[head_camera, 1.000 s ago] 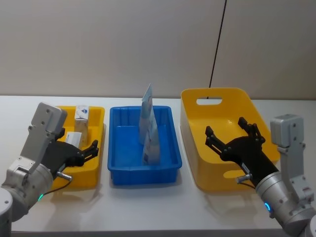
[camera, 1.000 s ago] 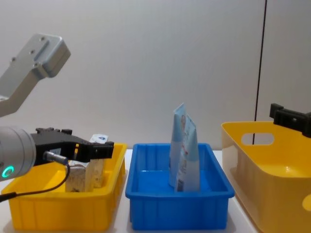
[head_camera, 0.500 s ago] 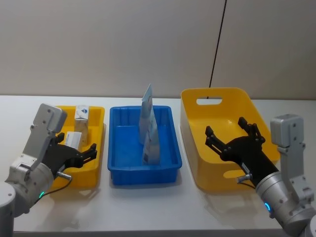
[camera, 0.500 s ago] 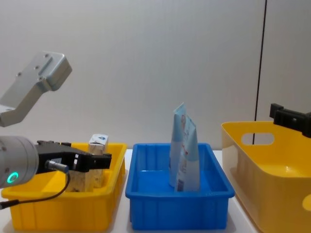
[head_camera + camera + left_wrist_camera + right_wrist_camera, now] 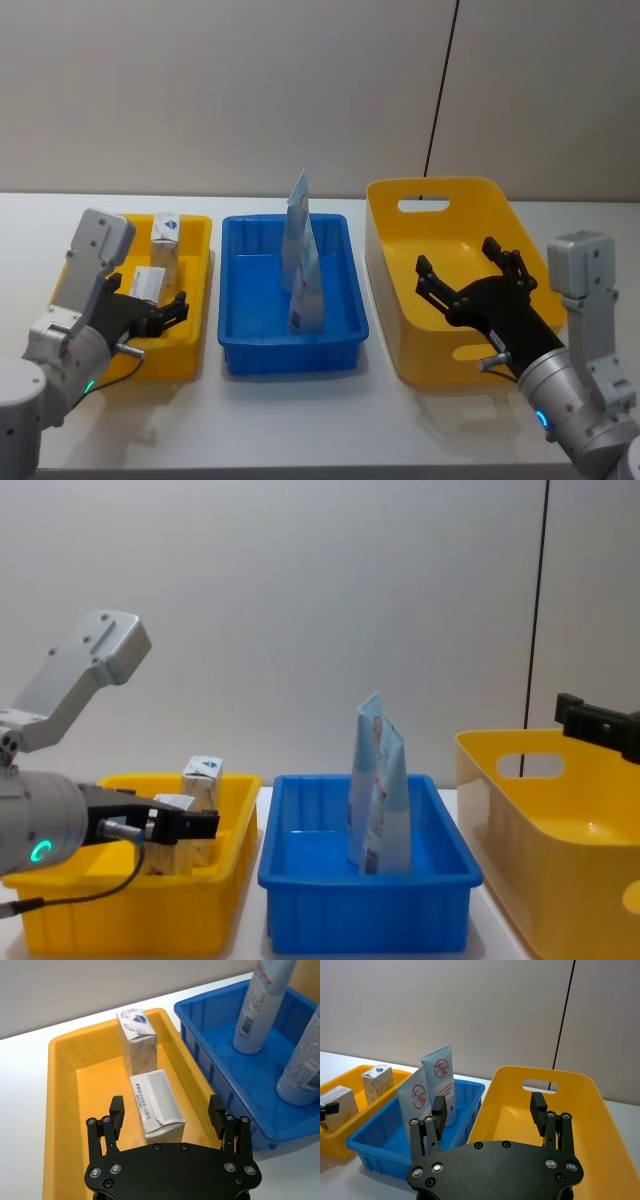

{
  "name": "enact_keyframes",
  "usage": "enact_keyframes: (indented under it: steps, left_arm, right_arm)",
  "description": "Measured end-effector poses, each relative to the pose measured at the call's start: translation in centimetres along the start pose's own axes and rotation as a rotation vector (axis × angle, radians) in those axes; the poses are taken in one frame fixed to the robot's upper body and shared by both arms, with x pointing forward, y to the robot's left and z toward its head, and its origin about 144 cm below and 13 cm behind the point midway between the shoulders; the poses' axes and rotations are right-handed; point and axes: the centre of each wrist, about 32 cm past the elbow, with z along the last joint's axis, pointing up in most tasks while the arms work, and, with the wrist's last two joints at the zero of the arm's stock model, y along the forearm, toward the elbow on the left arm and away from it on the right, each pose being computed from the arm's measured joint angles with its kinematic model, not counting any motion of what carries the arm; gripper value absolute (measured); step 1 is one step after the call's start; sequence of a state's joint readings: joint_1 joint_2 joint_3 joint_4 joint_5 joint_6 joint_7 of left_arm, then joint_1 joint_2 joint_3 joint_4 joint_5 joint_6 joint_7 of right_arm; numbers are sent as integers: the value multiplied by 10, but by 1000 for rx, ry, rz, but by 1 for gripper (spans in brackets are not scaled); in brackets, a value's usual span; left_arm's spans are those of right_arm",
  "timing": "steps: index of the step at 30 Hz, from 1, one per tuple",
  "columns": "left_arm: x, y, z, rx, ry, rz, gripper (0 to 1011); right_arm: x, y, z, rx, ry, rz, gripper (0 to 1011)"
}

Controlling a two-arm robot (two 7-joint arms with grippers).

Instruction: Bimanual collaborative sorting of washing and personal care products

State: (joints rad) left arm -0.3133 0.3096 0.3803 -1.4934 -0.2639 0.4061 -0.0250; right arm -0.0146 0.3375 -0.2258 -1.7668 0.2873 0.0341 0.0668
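Beige cartons (image 5: 166,240), two in number, are shown in the yellow tray (image 5: 207,262); two pouches (image 5: 300,255) are stood in the blue tray (image 5: 290,358). Nothing is seen in the basket (image 5: 440,186), so sorting is judged nearly done. The left gripper (image 5: 172,308) is held released over the yellow tray, the right gripper (image 5: 455,262) spread above the basket.

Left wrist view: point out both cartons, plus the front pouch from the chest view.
near carton (image 5: 152,1097), left wrist view, on its white top label.
far carton (image 5: 138,1050), left wrist view, on its front face.
front pouch (image 5: 390,810), chest view, on its lower body.
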Motion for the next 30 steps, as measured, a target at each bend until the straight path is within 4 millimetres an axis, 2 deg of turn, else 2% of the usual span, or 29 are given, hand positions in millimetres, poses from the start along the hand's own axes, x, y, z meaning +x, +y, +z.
enact_keyframes:
  steps: [30]
  left_arm:
    - [-8, -14, -3, 44, 43, 71, 1001]
  right_arm:
    - [0, 0, 0, 0, 0, 0, 1002]
